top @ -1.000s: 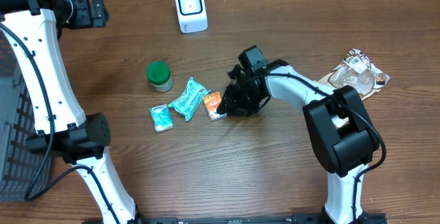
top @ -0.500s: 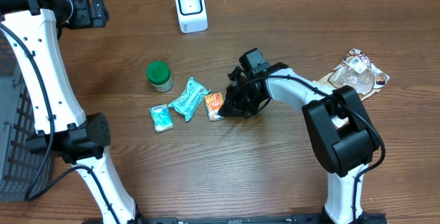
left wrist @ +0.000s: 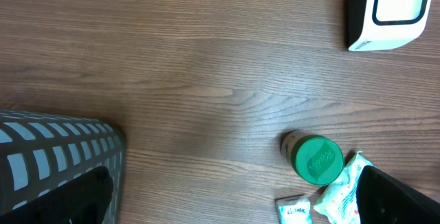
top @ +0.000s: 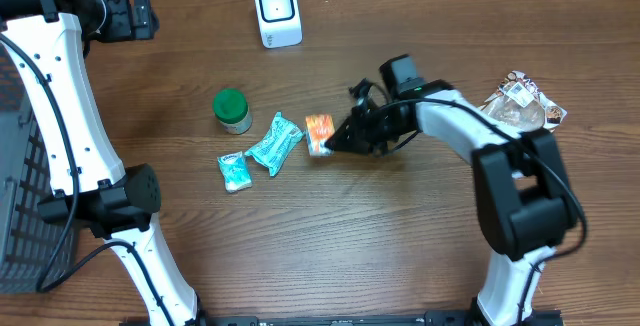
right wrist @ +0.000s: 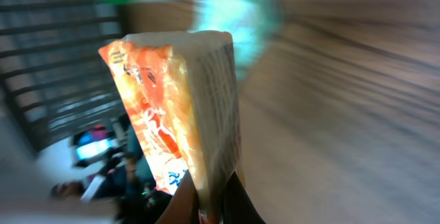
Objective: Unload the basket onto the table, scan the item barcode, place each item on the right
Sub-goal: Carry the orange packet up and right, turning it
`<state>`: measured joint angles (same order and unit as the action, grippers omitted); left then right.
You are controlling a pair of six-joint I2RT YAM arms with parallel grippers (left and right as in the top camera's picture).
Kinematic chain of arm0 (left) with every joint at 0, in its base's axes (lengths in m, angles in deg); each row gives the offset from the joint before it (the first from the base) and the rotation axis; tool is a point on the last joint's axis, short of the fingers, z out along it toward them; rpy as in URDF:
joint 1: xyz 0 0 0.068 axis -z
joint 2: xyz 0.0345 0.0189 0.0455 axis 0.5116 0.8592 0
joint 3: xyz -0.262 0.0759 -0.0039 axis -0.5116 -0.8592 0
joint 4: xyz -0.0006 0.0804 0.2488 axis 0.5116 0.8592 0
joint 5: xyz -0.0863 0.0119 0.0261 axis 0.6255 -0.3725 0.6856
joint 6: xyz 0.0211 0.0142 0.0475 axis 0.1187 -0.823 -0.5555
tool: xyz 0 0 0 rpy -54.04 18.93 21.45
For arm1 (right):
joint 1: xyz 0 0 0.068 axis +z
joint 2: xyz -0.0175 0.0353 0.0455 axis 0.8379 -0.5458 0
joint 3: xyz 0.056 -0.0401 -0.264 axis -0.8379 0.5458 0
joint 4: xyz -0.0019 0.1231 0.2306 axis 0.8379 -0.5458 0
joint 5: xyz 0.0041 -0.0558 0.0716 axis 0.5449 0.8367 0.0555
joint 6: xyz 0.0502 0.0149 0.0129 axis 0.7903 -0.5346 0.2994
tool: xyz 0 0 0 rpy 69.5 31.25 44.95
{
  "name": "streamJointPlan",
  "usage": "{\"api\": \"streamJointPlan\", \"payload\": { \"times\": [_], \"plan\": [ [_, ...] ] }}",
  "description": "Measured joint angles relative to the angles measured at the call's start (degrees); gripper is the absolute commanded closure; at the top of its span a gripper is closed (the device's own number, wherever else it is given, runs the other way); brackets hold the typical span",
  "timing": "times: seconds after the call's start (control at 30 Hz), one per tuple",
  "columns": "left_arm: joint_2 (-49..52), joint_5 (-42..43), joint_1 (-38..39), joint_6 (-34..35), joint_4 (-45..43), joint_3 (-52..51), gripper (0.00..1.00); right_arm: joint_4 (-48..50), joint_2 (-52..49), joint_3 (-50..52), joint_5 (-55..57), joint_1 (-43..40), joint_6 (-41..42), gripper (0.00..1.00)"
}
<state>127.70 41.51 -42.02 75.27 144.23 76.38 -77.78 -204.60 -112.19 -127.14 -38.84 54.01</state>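
Near the middle of the wooden table, the right gripper is clamped tight on one edge of the small orange-and-white foil snack packet, which sits just right of the crinkled teal wrapper and well short of the white box-shaped barcode scanner at the far edge. From the right wrist camera the packet stands on end above the pinched fingertips, orange printed face to the left and a pale side panel with fine print to the right; the background is too blurred to tell whether the packet is clear of the wood, and no barcode can be made out. The left gripper hangs with its jaws spread wide and nothing between them, over the back-left part of the table near the grey slotted basket; the green-lidded jar and the scanner lie in its view. By my reading the task is at an early-middle stage: the item is picked and secured, but the scan itself is not yet done. What seems left is to carry the packet across to the scanner, find the coded side, and turn it to face the scanner's window. The grip is on a thin edge, so the packet may swing or twist on the way.
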Motion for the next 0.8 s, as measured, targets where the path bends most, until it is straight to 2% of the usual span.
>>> {"api": "streamJointPlan", "payload": {
  "times": [0.2, 0.33, 0.5, 0.8],
  "plan": [
    [0.0, 0.0, 0.0, 0.0, 0.0, 0.0, 0.01, 5.9, 8.1, 0.0, -16.9, -5.3, -1.0, 0.96],
    [0.0, 0.0, 0.0, 0.0, 0.0, 0.0, 0.01, 10.9, 9.7, 0.0, -26.9, -8.6, 1.8, 0.96],
    [0.0, 0.0, 0.0, 0.0, 0.0, 0.0, 0.01, 15.4, 9.7, 0.0, -32.0, -11.5, 9.7, 0.96],
    [0.0, 0.0, 0.0, 0.0, 0.0, 0.0, 0.00, 22.7, 9.7, 0.0, -33.4, -13.1, 21.6, 0.96]
  ]
}}
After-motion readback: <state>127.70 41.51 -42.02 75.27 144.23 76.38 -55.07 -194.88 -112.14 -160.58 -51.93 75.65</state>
